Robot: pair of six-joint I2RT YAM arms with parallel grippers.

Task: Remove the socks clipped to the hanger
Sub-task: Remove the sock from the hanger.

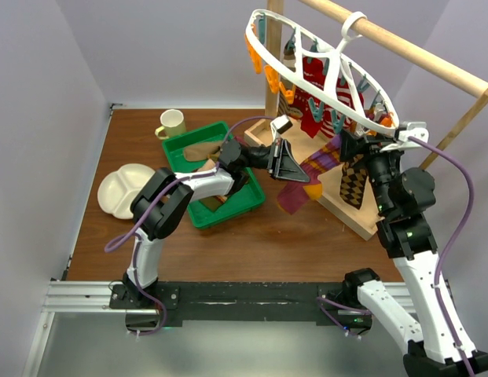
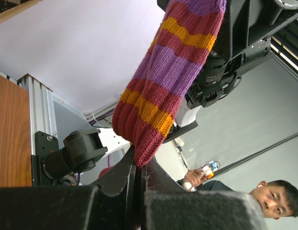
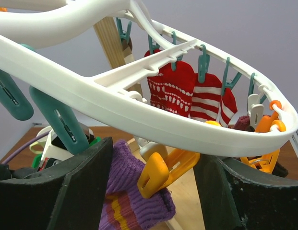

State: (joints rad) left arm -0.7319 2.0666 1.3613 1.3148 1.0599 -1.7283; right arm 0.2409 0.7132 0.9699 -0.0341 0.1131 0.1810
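A striped purple, maroon and orange sock [image 1: 318, 161] stretches between both arms. My left gripper [image 2: 139, 165] is shut on it near the heel; from above that gripper [image 1: 302, 177] sits mid-table. The sock's purple cuff [image 3: 134, 206] is held by an orange clip [image 3: 160, 172] under the white hanger's rim [image 3: 139, 112]. My right gripper [image 3: 156, 158] is open, one finger on each side of that clip; in the top view it [image 1: 350, 145] is below the hanger [image 1: 306, 86]. Red patterned socks [image 3: 172, 88] hang from teal clips farther back. An argyle sock [image 1: 354, 184] hangs by my right wrist.
The hanger hooks over a wooden rail [image 1: 416, 47] on a stand with a pale baseboard [image 1: 346, 208]. A green tray [image 1: 228, 218] lies under my left arm, a cream mug [image 1: 172, 123] behind it, a white divided plate [image 1: 122, 188] to the left.
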